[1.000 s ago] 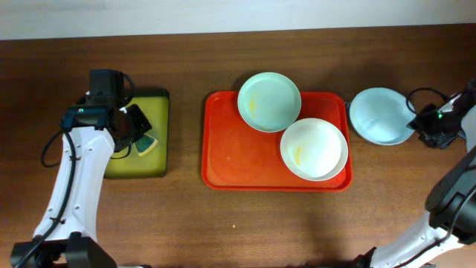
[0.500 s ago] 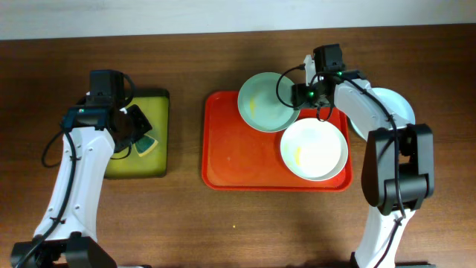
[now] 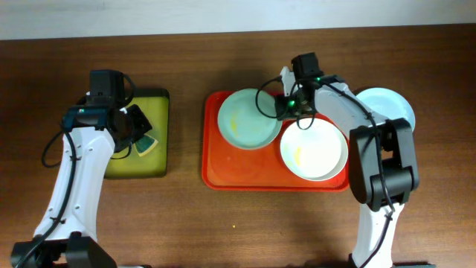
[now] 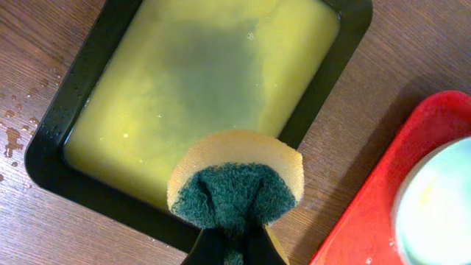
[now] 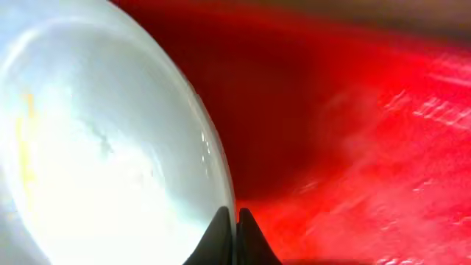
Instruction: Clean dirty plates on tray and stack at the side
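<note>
The red-orange tray (image 3: pixel 223 160) holds a mint-blue plate (image 3: pixel 245 119) with yellowish smears at its upper left and a white plate (image 3: pixel 314 149) with a yellow smear at its right. A second mint-blue plate (image 3: pixel 387 104) lies on the table right of the tray. My right gripper (image 3: pixel 283 104) is shut on the right rim of the smeared mint plate (image 5: pixel 96 162), over the red tray (image 5: pixel 353 132). My left gripper (image 3: pixel 141 141) is shut on a yellow-and-green sponge (image 4: pixel 235 180) above the small yellow-green tray (image 4: pixel 213 81).
The black-rimmed yellow-green tray (image 3: pixel 149 104) with yellowish liquid stands at the table's left. The red tray's corner (image 4: pixel 368 213) shows in the left wrist view. My right arm reaches over the white plate.
My right arm swung from the far right to the tray, gripped the mint plate's rim and dragged it a little left and down within the tray. My left arm has not moved.
</note>
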### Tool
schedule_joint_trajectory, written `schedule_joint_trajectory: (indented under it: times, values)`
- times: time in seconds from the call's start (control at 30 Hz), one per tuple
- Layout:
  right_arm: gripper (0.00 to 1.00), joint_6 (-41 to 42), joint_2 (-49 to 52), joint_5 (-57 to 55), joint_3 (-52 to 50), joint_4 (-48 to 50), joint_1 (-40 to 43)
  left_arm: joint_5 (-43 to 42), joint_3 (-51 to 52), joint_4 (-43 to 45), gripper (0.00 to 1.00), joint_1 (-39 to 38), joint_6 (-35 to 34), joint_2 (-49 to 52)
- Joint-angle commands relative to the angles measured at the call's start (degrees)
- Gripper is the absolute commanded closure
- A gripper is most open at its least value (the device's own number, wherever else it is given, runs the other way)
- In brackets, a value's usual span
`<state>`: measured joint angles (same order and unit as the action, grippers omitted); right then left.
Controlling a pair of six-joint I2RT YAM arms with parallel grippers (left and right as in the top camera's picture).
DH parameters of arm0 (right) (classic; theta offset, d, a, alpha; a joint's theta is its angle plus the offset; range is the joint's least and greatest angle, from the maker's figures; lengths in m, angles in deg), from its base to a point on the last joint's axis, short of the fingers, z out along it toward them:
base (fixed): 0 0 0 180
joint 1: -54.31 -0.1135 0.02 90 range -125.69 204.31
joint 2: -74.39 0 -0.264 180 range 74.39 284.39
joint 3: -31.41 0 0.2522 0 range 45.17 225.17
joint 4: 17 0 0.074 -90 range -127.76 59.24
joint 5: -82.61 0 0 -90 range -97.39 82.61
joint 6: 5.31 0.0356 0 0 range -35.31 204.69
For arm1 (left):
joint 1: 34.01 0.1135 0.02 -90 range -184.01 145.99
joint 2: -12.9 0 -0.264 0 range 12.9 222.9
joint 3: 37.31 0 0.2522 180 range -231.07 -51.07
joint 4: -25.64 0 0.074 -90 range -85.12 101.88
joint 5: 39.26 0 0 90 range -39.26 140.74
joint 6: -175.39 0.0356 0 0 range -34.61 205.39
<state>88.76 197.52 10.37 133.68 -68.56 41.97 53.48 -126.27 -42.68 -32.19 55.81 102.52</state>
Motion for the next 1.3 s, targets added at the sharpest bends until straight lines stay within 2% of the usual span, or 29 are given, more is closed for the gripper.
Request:
schedule_joint_trajectory:
  times: [0.0,0.07,0.17,0.2,0.23,0.3,0.47,0.57,0.67,0.73,0.9,1.0,1.13,1.27]
  values:
    - [0.96,-0.2,-4.2,5.2,1.0,-6.3,-2.4,-0.5,0.2,0.9,1.0,-2.5,3.0,-0.9]
    - [0.96,-0.2,-3.8,2.2,0.5,-10.5,-5.0,-0.4,0.2,1.4,1.0,-4.9,2.9,-0.9]
    - [0.96,1.1,-3.7,-2.9,0.2,-11.5,-7.6,0.0,0.2,1.3,1.0,-5.2,2.9,-0.9]
    - [0.86,1.1,-3.7,-3.3,0.2,-10.9,-7.6,0.0,0.2,1.1,1.0,-5.2,2.9,-0.9]
    - [0.82,1.1,-3.7,-3.3,0.2,-10.3,-7.6,0.0,0.2,1.1,1.0,-5.2,2.9,-0.9]
    - [0.79,0.9,-3.3,-3.5,0.2,-8.9,-7.6,0.0,0.2,1.1,1.0,-5.2,2.9,-0.9]
    - [0.8,0.9,0.0,-3.0,0.0,-10.1,-8.0,0.0,0.2,1.1,1.0,-5.2,2.9,-0.9]
    - [0.96,0.9,0.0,-3.2,-2.2,-10.1,-8.0,-0.1,0.2,1.2,1.0,-5.2,2.9,-0.3]
    - [0.96,1.4,0.0,-3.2,-5.4,-8.6,-8.0,-2.4,0.2,1.3,1.0,-5.2,3.0,2.6]
    - [0.96,4.5,0.0,-3.2,-5.5,-8.2,-8.0,-5.8,0.2,3.1,1.0,-5.2,5.7,4.7]
    - [0.96,6.1,0.0,-3.0,-5.5,-8.3,-8.4,2.4,0.2,11.1,1.0,-1.6,4.8,10.4]
    - [0.96,6.1,0.0,-3.0,-5.5,-8.7,-8.4,2.7,0.2,15.4,1.0,2.3,4.8,15.5]
    - [0.96,7.2,0.0,-3.0,-5.5,-8.7,-8.4,2.7,0.2,16.2,1.0,5.4,4.8,24.9]
    - [0.91,7.2,0.0,-3.0,-5.5,-8.7,-8.4,2.7,-1.0,14.9,1.0,5.6,4.9,24.8]
